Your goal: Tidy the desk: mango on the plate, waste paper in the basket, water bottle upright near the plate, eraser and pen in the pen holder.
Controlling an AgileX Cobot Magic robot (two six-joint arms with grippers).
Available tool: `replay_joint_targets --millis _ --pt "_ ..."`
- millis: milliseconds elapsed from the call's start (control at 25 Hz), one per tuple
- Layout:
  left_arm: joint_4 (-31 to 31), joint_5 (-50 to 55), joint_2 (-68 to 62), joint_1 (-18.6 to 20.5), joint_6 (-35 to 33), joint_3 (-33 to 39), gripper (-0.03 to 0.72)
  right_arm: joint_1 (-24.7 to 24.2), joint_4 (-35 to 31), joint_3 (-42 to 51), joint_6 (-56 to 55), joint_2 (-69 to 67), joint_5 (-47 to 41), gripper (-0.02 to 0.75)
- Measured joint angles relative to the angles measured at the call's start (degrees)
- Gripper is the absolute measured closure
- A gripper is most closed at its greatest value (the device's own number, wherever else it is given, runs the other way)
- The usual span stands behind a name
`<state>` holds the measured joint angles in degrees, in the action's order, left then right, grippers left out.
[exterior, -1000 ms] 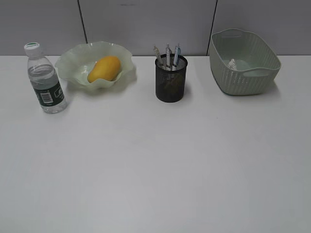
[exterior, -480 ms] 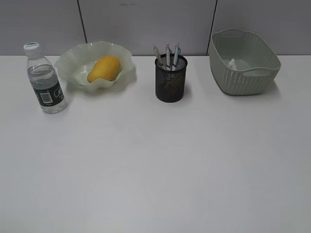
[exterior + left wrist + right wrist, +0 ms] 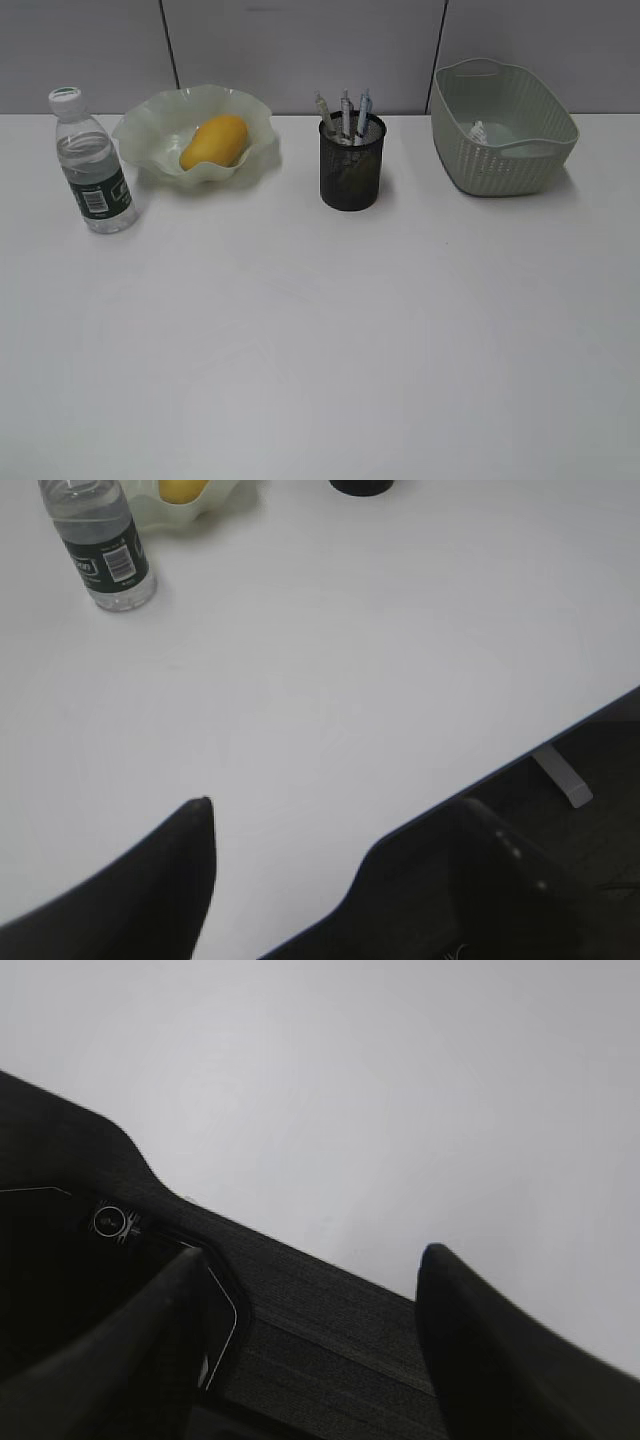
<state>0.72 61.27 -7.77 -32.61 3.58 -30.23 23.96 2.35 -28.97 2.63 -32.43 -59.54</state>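
The mango (image 3: 214, 141) lies in the wavy-rimmed plate (image 3: 150, 125) at the back left of the desk (image 3: 320, 330). The water bottle (image 3: 92, 165) stands upright just left of the plate. The black mesh pen holder (image 3: 351, 170) holds three pens (image 3: 345, 112); I cannot make out the eraser. The waste paper (image 3: 479, 131) lies inside the basket (image 3: 500, 165) at the back right. Neither gripper shows in the exterior view. My left gripper (image 3: 335, 805) is open and empty over the desk's near edge, far from the bottle (image 3: 100, 540). My right gripper (image 3: 315, 1252) is open and empty over the desk's edge.
The desk's front edge (image 3: 560, 730) and a metal leg foot (image 3: 562, 777) below it show in the left wrist view. A grey panel wall (image 3: 300, 50) runs behind the desk. A dark surface (image 3: 330, 1340) lies under the right gripper.
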Motion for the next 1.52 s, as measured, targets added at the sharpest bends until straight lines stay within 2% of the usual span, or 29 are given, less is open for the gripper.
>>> replay_joint_targets --millis 320,520,760,920,1120,1320,1520 --pt "0.04 -0.11 0.00 0.11 0.00 0.04 0.144 0.00 0.05 0.00 -0.02 0.11 0.05 0.226" --pt "0.04 -0.11 0.00 2.83 0.00 0.04 0.146 0.00 0.05 0.00 -0.10 2.47 0.05 0.226" --pt "0.04 -0.11 0.00 10.61 0.00 0.04 0.167 -0.98 0.00 0.00 -0.10 10.46 0.05 0.226" --pt "0.04 -0.11 1.40 16.53 0.00 0.04 0.193 -6.22 0.00 0.00 -0.10 17.50 0.00 0.226" --pt "0.04 -0.11 4.26 22.11 0.00 0.04 0.209 -14.33 0.05 0.00 -0.10 24.23 0.00 0.226" --pt "0.04 -0.11 7.91 28.06 0.00 0.07 0.221 -18.46 0.05 0.00 -0.10 28.65 0.00 0.226" --pt "0.04 -0.11 8.20 29.84 0.00 0.18 0.248 -19.96 0.00 0.04 -0.17 32.48 0.01 0.226"
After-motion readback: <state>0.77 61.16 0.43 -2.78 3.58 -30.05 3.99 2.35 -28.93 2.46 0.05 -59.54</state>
